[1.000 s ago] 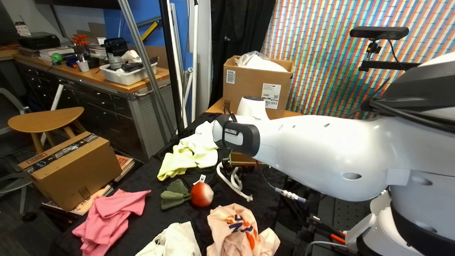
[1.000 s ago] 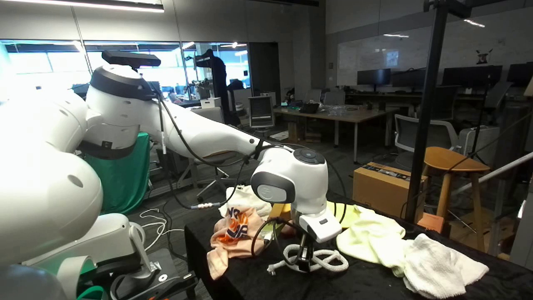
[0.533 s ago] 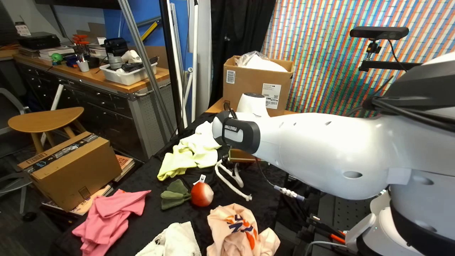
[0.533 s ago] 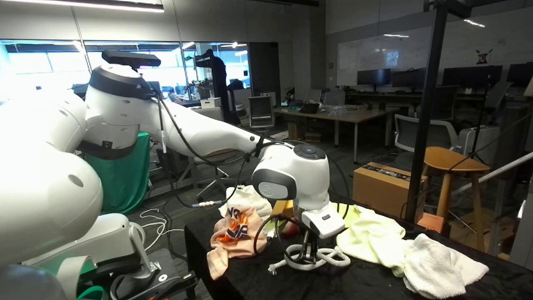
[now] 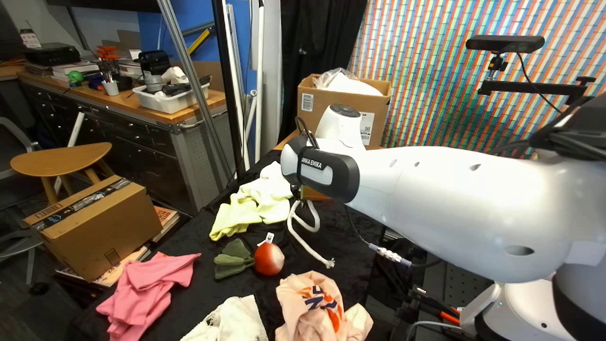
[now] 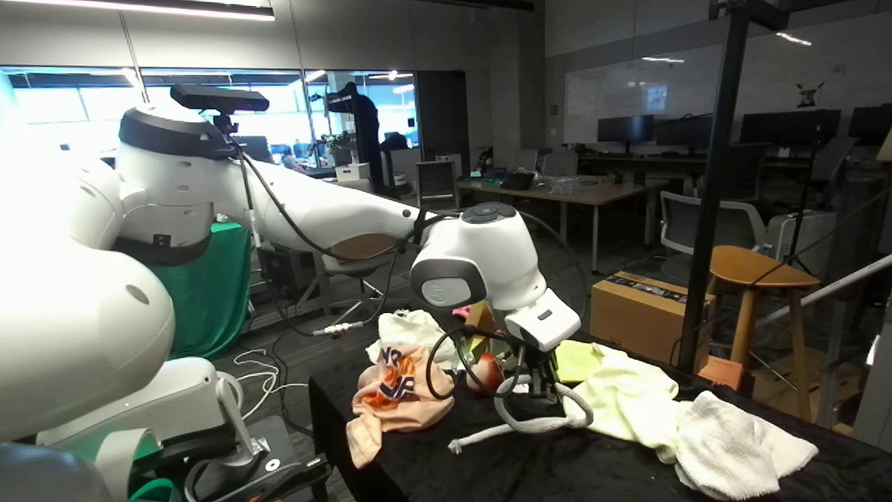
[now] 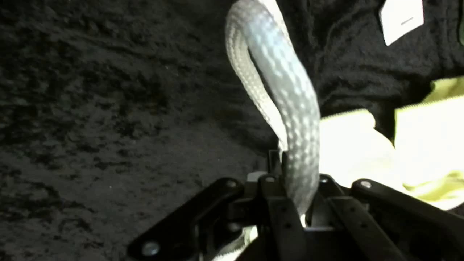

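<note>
Holding rope [image 7: 298,101], the outstretched arm [image 6: 327,209] points its tilted pincer [image 6: 546,392] downward.

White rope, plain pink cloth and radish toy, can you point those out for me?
White rope [image 7: 296,96]: wrist view, on the thicker-looking strand of its loop.
Plain pink cloth [image 5: 149,284]: an exterior view, on its crumpled middle.
Radish toy [image 5: 268,259]: an exterior view, on its round red body.

The hand [image 6: 544,390] hides part of the rope [image 6: 531,424].
</note>
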Robot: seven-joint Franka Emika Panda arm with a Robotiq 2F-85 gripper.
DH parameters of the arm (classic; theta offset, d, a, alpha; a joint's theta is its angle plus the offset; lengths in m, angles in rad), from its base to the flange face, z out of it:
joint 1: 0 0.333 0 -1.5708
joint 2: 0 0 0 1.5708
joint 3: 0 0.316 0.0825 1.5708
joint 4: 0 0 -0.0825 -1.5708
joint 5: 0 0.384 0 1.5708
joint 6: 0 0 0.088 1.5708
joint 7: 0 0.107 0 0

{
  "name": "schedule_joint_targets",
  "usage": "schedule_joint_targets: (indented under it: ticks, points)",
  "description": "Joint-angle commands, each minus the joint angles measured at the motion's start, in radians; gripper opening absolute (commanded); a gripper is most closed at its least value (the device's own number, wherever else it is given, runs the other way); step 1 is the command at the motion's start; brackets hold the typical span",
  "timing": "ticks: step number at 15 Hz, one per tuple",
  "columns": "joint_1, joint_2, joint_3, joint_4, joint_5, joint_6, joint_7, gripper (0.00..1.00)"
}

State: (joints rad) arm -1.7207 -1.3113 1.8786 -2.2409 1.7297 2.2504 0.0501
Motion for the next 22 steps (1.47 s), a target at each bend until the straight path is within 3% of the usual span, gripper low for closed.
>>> schedule_joint_targets:
  ticks: [1,6,11,17,22]
  points:
    - [0.058,-0.041,-0.051,-0.011,0.047,0.127,0.046,0.09]
    - [0.054,-0.056,-0.084,0.038,0.052,0.314,0.112,0.1]
    - [0.001,-0.086,-0.088,0.107,0.011,0.492,0.226,0.1]
    - [-0.156,-0.148,-0.096,0.241,-0.1,0.623,0.361,0.1]
    - [-0.319,-0.176,-0.104,0.409,-0.21,0.62,0.431,0.09]
